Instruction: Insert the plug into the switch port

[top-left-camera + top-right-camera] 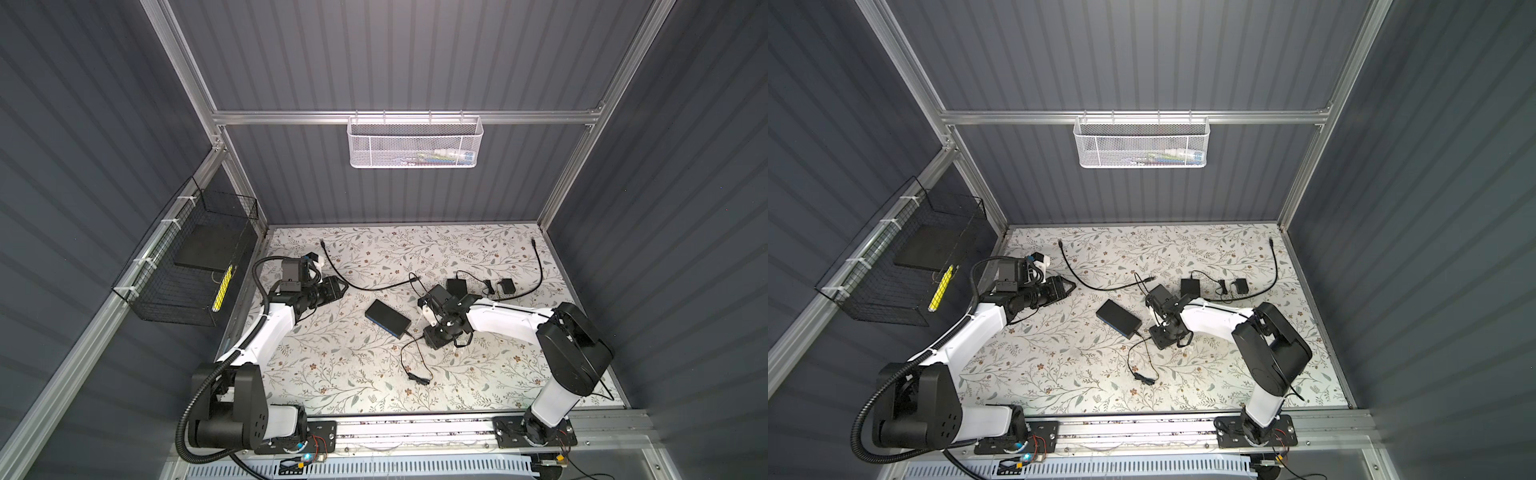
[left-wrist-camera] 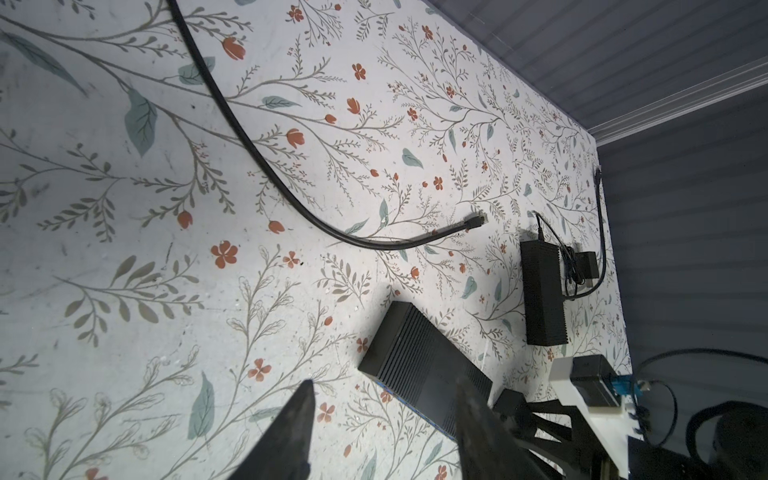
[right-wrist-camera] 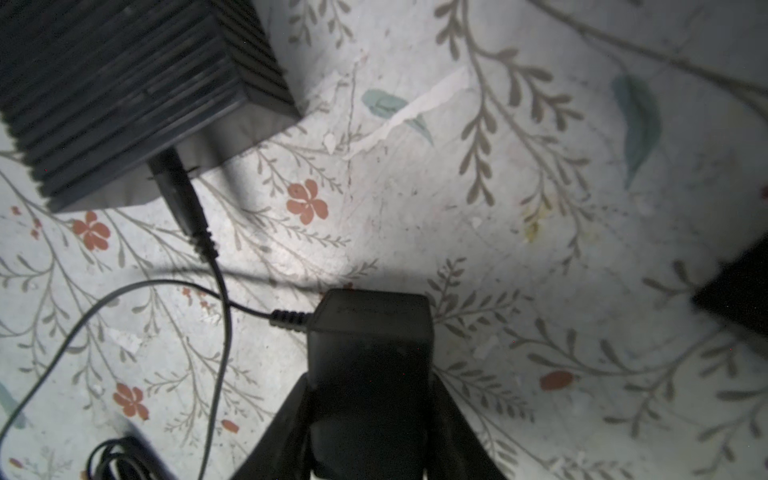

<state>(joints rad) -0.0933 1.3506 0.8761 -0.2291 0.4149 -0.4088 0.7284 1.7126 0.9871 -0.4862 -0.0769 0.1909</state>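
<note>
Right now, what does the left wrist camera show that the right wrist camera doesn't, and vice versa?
Only left wrist: the open, empty left gripper, a long black cable lying loose, and a small charger with bundled cord. Only right wrist: the plug at the side of the switch, and, clearly, the right gripper closed on a black adapter. Both: the switch on the floral mat.

White mesh basket [image 1: 411, 143] hangs on back rail [image 1: 282, 117]; black wire basket [image 1: 174, 309] on left wall holds dark slab [image 1: 205, 247], yellow strip [image 1: 222, 289].
</note>
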